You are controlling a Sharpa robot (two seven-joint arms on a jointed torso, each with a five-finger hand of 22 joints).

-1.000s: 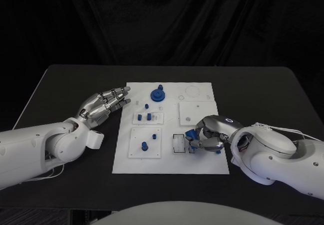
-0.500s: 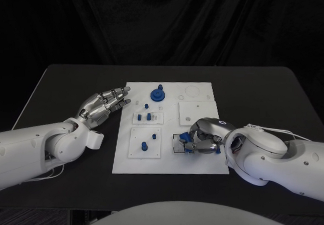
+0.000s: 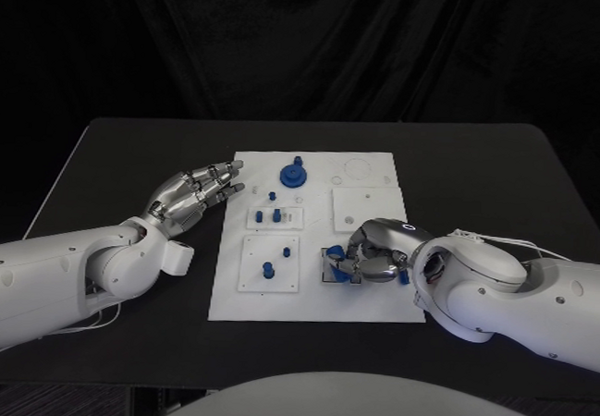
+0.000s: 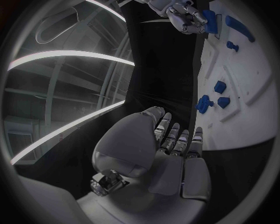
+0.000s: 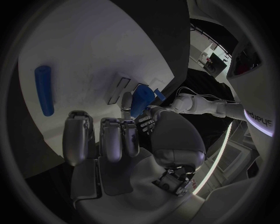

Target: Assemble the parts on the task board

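Observation:
The white task board (image 3: 362, 303) lies in the middle of the black table. My right hand (image 3: 373, 253) hovers low over its near right part and pinches a small blue part (image 5: 142, 100) between thumb and a finger, just above a dark rectangular slot (image 3: 333, 267). A blue cylinder (image 5: 44, 89) lies flat on the board (image 5: 87, 46) beside that hand. My left hand (image 3: 194, 196) hangs open beside the board's left edge, fingers spread, holding nothing. A round blue piece (image 3: 292, 177) stands at the board's far side.
Small blue pegs stand in the board's left plates (image 3: 264, 216) (image 3: 286, 252) (image 3: 266, 273). The left wrist view shows the same blue parts (image 4: 204, 103) on the board (image 4: 245, 88), with my right hand (image 4: 186, 16) beyond them. Bare black table surrounds the board.
My right hand has shifted left over the board with the blue part, toward the dark slot. The left hand has not moved.

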